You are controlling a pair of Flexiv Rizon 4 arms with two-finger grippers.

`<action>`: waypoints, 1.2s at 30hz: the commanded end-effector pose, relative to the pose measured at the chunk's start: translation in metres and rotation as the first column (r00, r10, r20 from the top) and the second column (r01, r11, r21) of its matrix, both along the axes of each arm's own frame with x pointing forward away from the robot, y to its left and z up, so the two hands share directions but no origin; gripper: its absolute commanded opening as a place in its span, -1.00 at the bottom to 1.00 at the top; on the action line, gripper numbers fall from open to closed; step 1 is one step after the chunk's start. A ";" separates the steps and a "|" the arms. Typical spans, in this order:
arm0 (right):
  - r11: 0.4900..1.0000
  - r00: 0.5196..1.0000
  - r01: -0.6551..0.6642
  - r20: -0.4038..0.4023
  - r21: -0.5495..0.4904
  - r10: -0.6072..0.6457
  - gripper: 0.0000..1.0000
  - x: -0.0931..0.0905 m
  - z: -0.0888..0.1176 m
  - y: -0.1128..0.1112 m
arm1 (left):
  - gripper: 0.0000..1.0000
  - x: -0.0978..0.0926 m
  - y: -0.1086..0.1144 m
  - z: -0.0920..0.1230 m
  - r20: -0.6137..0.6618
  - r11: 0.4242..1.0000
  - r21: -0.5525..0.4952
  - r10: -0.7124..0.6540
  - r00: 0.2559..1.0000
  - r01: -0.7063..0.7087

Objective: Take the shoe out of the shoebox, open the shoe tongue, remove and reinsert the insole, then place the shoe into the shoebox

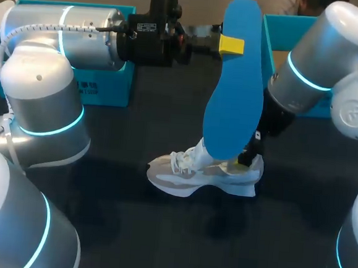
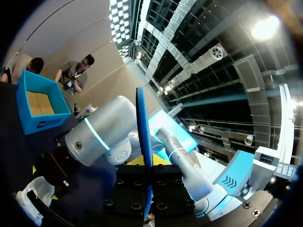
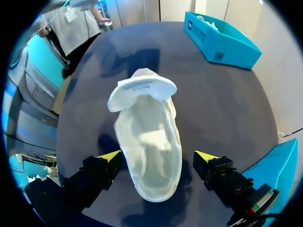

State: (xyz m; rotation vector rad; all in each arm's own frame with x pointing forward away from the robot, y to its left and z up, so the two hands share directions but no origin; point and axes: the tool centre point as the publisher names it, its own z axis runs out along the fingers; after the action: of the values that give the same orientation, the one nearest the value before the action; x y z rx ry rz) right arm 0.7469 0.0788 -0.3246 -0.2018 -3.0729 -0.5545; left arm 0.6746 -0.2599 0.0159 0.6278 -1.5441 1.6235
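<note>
A white and grey shoe (image 1: pixel 204 173) lies on its sole in the middle of the dark table. My left gripper (image 1: pixel 231 45) is raised above and behind it, shut on a blue insole (image 1: pixel 233 88) that hangs toe-down toward the shoe's opening. The left wrist view shows the insole (image 2: pixel 144 151) edge-on, clamped between the fingers. My right gripper (image 1: pixel 250 157) is down at the shoe's heel end. In its own view the right gripper (image 3: pixel 158 157) is open, with the shoe (image 3: pixel 149 137) lying between the spread fingers and its tongue folded forward.
A teal box (image 1: pixel 105 85) stands at the back left behind my left arm. A second teal box (image 1: pixel 278 39) stands at the back right behind my right arm. Dark tabletop (image 1: pixel 159 232) lies in front of the shoe.
</note>
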 end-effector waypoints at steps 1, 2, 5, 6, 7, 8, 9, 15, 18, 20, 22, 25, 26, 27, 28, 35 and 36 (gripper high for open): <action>1.000 1.000 0.000 0.003 0.002 0.000 1.00 -0.002 0.000 -0.001 | -1.00 0.000 -0.002 0.000 0.000 1.000 -0.002 0.001 1.000 -0.001; 1.000 1.000 0.000 0.003 0.002 0.000 1.00 -0.002 0.000 -0.001 | -1.00 0.000 -0.002 0.000 0.000 1.000 -0.002 0.001 1.000 -0.001; 1.000 1.000 0.000 0.003 0.002 0.000 1.00 -0.002 0.000 -0.001 | -1.00 0.000 -0.002 0.000 0.000 1.000 -0.002 0.001 1.000 -0.001; 1.000 1.000 0.000 0.003 0.002 0.000 1.00 -0.002 0.000 -0.001 | -1.00 0.000 -0.002 0.000 0.000 1.000 -0.002 0.001 1.000 -0.001; 1.000 1.000 0.000 0.003 0.002 0.000 1.00 -0.002 0.000 -0.001 | -1.00 0.000 -0.002 0.000 0.000 1.000 -0.002 0.001 1.000 -0.001; 1.000 1.000 0.000 0.003 0.002 0.000 1.00 -0.002 0.000 -0.001 | -1.00 0.000 -0.002 0.000 0.000 1.000 -0.002 0.001 1.000 -0.001; 1.000 1.000 0.000 0.003 0.002 0.000 1.00 -0.002 0.000 -0.001 | -1.00 0.000 -0.002 0.000 0.000 1.000 -0.002 0.001 1.000 -0.001; 0.998 0.999 -0.047 -0.006 -0.035 0.046 1.00 0.021 -0.003 0.005 | -1.00 0.000 -0.002 0.000 0.000 1.000 -0.002 0.001 1.000 -0.001; 0.996 0.997 -0.077 -0.010 -0.035 0.077 1.00 0.031 -0.010 0.011 | -1.00 0.000 -0.002 0.000 0.000 1.000 -0.002 0.001 1.000 -0.001; 0.995 0.996 -0.094 -0.009 -0.030 0.094 1.00 0.037 -0.018 0.014 | -1.00 0.000 -0.002 0.000 0.000 1.000 -0.002 0.001 1.000 -0.001; 0.994 0.995 -0.104 -0.012 -0.024 0.104 1.00 0.042 -0.026 0.016 | -1.00 0.000 -0.002 0.000 0.000 1.000 -0.002 0.001 1.000 -0.001; 0.992 0.992 -0.128 -0.025 -0.024 0.127 1.00 0.047 -0.036 0.021 | -1.00 0.000 -0.002 0.000 0.000 1.000 -0.002 0.001 1.000 -0.001; 0.991 0.991 -0.130 -0.026 -0.023 0.130 1.00 0.048 -0.040 0.022 | -1.00 0.000 -0.002 0.000 0.000 1.000 -0.002 0.001 1.000 -0.001; 0.991 0.991 -0.135 -0.028 -0.024 0.134 1.00 0.049 -0.043 0.024 | -1.00 0.000 -0.002 0.000 0.000 1.000 -0.002 0.001 1.000 -0.001; 0.989 0.989 -0.146 -0.031 -0.028 0.145 1.00 0.049 -0.046 0.025 | -1.00 0.000 -0.002 0.000 0.000 1.000 -0.002 0.001 1.000 -0.001; 0.985 0.986 -0.164 -0.054 -0.060 0.161 0.93 0.046 -0.056 0.027 | -1.00 0.000 -0.002 0.000 0.000 1.000 -0.002 0.001 1.000 -0.001; 0.984 0.985 -0.166 -0.053 -0.060 0.163 0.75 0.046 -0.057 0.028 | -1.00 0.000 -0.002 0.000 0.000 1.000 -0.002 0.001 1.000 -0.001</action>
State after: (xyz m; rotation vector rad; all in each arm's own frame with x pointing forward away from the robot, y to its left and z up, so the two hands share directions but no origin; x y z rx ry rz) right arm 0.7894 0.0986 -0.3781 0.0360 -3.0268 -0.4548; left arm 0.6747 -0.2598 0.0160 0.6272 -1.5434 1.6238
